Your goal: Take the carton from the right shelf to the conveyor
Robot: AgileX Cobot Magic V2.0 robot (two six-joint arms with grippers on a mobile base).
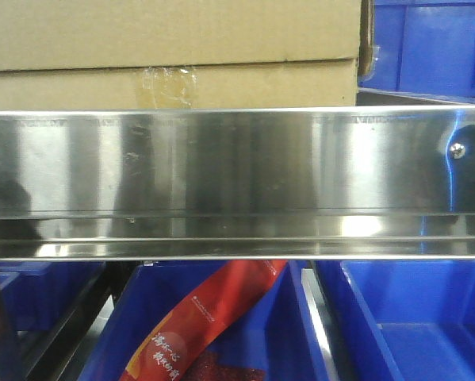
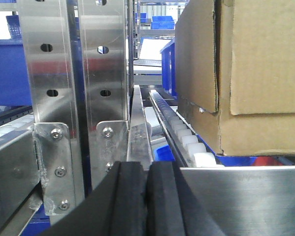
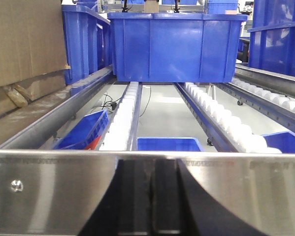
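Right, early days: the carton (image 1: 174,48) sits untouched on the right shelf (image 1: 237,159), filling the upper left of the front view. The left gripper (image 2: 147,169) and right gripper (image 3: 152,164) both have fingers pressed together, holding nothing. Next, I'd say, they must rise past the shelf's edge and bracket the carton's sides.

**Both grippers closed, held level**

The black, rubber-padded left gripper (image 2: 147,201) rises from the bottom edge of its wrist view. Its two thick jaws are pressed together along a thin vertical seam, with nothing between them. The black right gripper (image 3: 152,196) sits likewise at the bottom centre of its own wrist view, jaws meeting flush and gripping nothing. Both point straight ahead, roughly level.
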